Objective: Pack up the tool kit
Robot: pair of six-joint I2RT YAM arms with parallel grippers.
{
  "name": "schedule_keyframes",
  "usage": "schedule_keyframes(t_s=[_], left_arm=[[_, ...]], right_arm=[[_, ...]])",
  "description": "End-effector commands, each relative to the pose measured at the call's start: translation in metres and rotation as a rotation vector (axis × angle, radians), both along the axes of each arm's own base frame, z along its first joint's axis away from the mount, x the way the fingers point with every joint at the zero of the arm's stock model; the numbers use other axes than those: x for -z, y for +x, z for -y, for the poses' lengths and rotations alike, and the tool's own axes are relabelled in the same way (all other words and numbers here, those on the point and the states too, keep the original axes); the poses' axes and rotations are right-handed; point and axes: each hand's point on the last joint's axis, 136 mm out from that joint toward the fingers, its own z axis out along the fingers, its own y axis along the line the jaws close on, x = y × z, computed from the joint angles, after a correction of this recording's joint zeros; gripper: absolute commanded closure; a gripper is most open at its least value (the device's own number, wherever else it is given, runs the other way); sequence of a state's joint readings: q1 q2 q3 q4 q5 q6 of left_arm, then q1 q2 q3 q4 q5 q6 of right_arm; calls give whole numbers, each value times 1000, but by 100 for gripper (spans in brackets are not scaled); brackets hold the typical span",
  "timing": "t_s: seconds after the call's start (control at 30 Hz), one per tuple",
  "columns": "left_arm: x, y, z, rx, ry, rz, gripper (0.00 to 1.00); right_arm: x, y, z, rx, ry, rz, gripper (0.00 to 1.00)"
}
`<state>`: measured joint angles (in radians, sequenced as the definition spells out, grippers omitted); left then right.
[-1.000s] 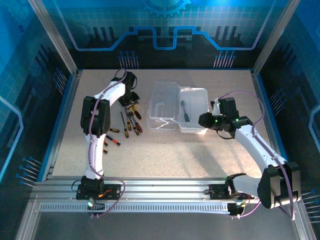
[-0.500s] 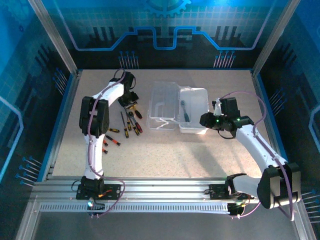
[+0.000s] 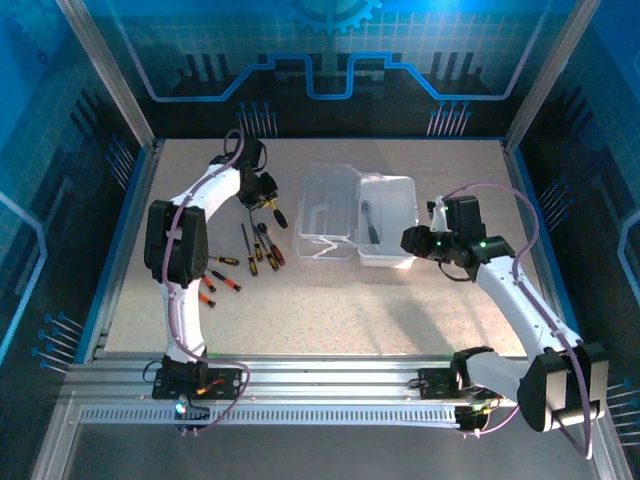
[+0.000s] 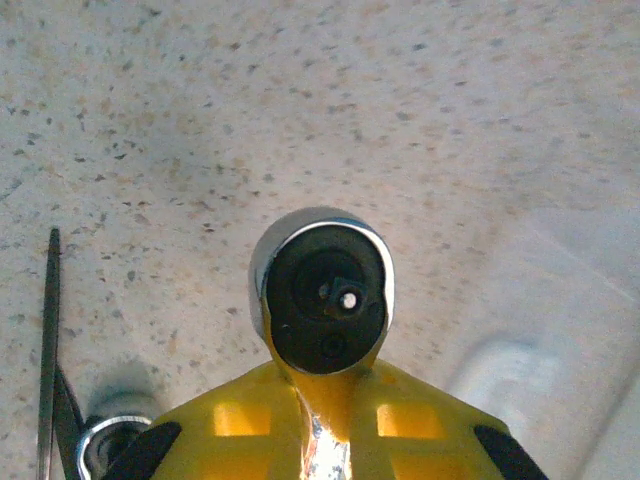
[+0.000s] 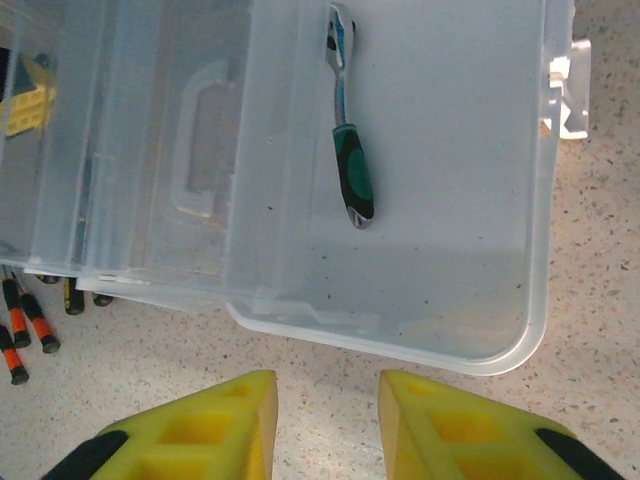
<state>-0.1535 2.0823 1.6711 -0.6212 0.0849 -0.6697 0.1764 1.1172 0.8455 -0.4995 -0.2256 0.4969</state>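
Now farther back, left jaws tight on ratchet wrench point(image 4: 322, 300); right jaws apart.

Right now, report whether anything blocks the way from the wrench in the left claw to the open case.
Yes. The open lid lies between the left claw, shut on the wrench, and the tray, on the claw's side. The wrench would likely have to pass over it. Nothing else visible blocks the way.

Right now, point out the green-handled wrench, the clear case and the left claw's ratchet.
green-handled wrench point(image 5: 351, 172), right wrist view, its green grip.
clear case point(image 5: 540, 200), right wrist view, its right wall.
ratchet point(image 4: 325, 298), left wrist view, its round head.
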Motion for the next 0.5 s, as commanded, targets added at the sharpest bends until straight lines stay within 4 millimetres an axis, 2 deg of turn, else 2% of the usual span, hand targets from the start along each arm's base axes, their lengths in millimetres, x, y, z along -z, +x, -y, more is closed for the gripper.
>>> schedule_keyframes(t_s=[0.0,0.07,0.23,0.37,0.47], left_arm=[[-59,-6,8,65,-36,138,99],[-75,-17,8,71,-49,170,99],[-102,-51,14,93,-76,234,99],[-111,-72,34,152,-78,269,100],[-121,-80,48,210,-69,314,100]], right_arm=[[-23,-3,-10,-49,13,65,65],[-37,0,-17,-69,24,97,64],[-54,-4,-33,-115,25,123,60],[-61,-8,-45,-168,20,134,58],[-68,-10,-61,-229,37,137,54]])
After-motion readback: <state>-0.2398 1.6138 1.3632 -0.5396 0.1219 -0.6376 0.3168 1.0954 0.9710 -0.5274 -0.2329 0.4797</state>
